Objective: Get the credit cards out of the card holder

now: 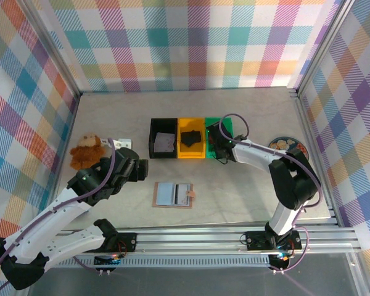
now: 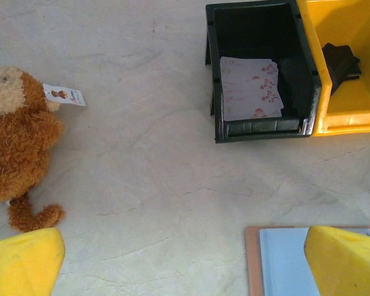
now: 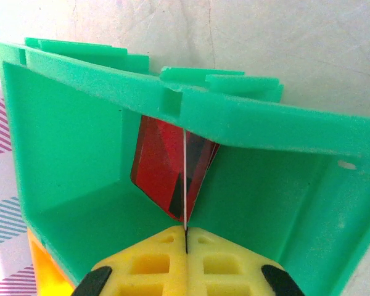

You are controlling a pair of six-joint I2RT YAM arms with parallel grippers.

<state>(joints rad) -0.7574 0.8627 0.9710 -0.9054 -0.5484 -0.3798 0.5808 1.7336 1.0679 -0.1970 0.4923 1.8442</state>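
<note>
Top view, card holder (image 1: 166, 194): lies open and flat on the table (image 1: 246, 197), at 6 o'clock from the yellow bin (image 1: 191, 155).
Top view, left gripper (image 1: 137, 169): at 10 o'clock from the holder, near it, not touching.
Top view, right gripper (image 1: 221, 150): down in the green bin (image 1: 213, 122), at 1 o'clock from the holder, well apart.
Left wrist view, left fingers (image 2: 24, 262): spread wide, holding nothing. The holder's pale blue inside peeks in at 5 o'clock.
Left wrist view, black bin (image 2: 259, 126): at 1 o'clock, with a flowery card (image 2: 250, 89) inside. A brown toy monkey (image 2: 15, 135) sits at 9 o'clock.
Right wrist view, right fingers (image 3: 166, 243): pressed together, pinching what looks like a thin card (image 3: 185, 185) seen edge-on, inside the green bin. A shiny red thing (image 3: 160, 166) leans behind it.
How it handles: I think the holder is light, soft and floppy, so it may slide or lift. Cards look thin, stiff and slippery.
Where to grab: my guess is a card edge that sticks out of its pocket, at the holder's 3 o'clock side, while the blue side is pressed down.
</note>
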